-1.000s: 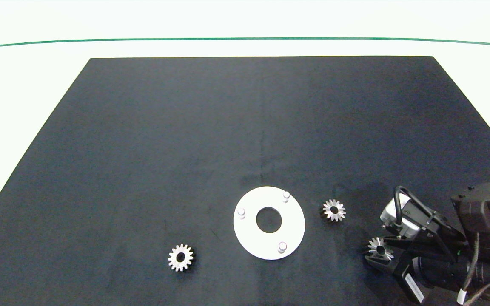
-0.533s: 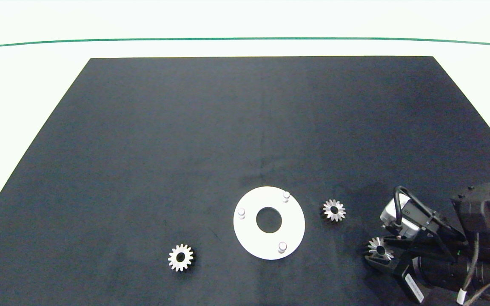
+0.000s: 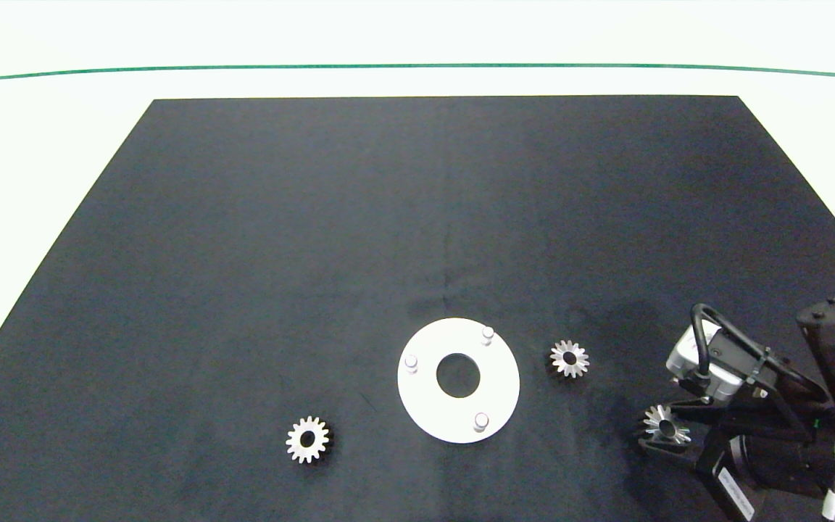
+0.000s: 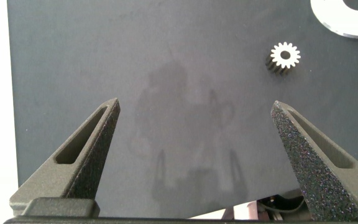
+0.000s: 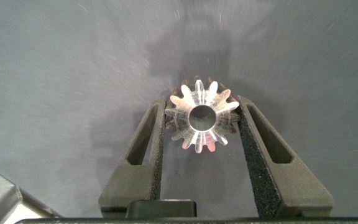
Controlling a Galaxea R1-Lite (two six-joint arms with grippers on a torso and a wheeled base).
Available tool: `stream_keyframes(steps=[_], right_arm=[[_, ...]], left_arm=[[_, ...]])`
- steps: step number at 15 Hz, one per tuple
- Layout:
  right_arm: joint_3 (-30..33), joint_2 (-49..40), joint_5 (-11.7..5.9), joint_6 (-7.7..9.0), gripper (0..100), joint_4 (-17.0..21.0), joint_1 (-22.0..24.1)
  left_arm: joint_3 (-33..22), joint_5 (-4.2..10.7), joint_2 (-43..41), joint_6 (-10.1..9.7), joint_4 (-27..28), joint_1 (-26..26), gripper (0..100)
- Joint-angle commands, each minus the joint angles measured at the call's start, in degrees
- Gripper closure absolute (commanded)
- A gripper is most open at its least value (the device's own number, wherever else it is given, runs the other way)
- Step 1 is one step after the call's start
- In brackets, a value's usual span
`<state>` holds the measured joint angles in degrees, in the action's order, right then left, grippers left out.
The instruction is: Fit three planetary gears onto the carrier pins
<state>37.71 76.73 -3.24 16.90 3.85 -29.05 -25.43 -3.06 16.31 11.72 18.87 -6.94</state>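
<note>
A flat white round disc [image 3: 425,406] with a large centre hole lay on the near middle of a black mat [image 3: 417,217], and its three short silvery-white carrier pins [image 3: 481,421] stood bare in a triangle, none carrying a gear. The mat covered most of a white table [image 3: 40,145], and a thin green line [image 3: 417,67] ran across the pale surface beyond the mat's far edge.

Of the three small silver toothed planetary gears, one [image 3: 308,438] lay flat on the mat to the left of the disc and a little nearer the camera; it also showed in the left wrist view [image 4: 285,56] with the disc's rim [image 4: 340,25] close by. A second gear [image 3: 570,358] lay just to the right of the disc. The third gear [image 5: 201,118] sat tilted between the two grey fingers of the right gripper [image 5: 201,124], which pressed against its teeth on both sides, near the mat's right front corner [image 3: 666,424]. The left gripper [image 4: 194,118] hung over bare mat with its fingers spread wide, holding nothing, the nearest gear well outside them.
</note>
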Motion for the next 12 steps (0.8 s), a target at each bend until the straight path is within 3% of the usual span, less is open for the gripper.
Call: stream_keyframes(steps=[1, 2, 4, 6, 12], right_arm=[[1.85, -3.87, -0.19, 0.15, 100, 0.19, -3.47], [1.85, -4.31, -0.89, 0.15, 100, 0.37, -5.32], [1.85, -4.13, -4.49, 0.24, 100, 0.63, -9.62], [2.64, -3.51, -6.43, 0.24, 100, 0.63, -12.87], [7.91, 1.93, -8.18, 0.15, 100, 0.63, -18.41]], left_arm=[[0.03, -0.02, 0.3, 0.06, 0.11, 0.08, 0], [0.03, -0.02, 0.3, 0.06, 0.11, 0.08, 0], [-0.06, -0.02, 0.3, 0.06, 0.11, 0.08, 0], [-0.06, -0.02, 0.3, 0.06, 0.11, 0.08, 0], [-0.15, -0.02, 0.48, 0.06, 0.11, 0.17, 0]])
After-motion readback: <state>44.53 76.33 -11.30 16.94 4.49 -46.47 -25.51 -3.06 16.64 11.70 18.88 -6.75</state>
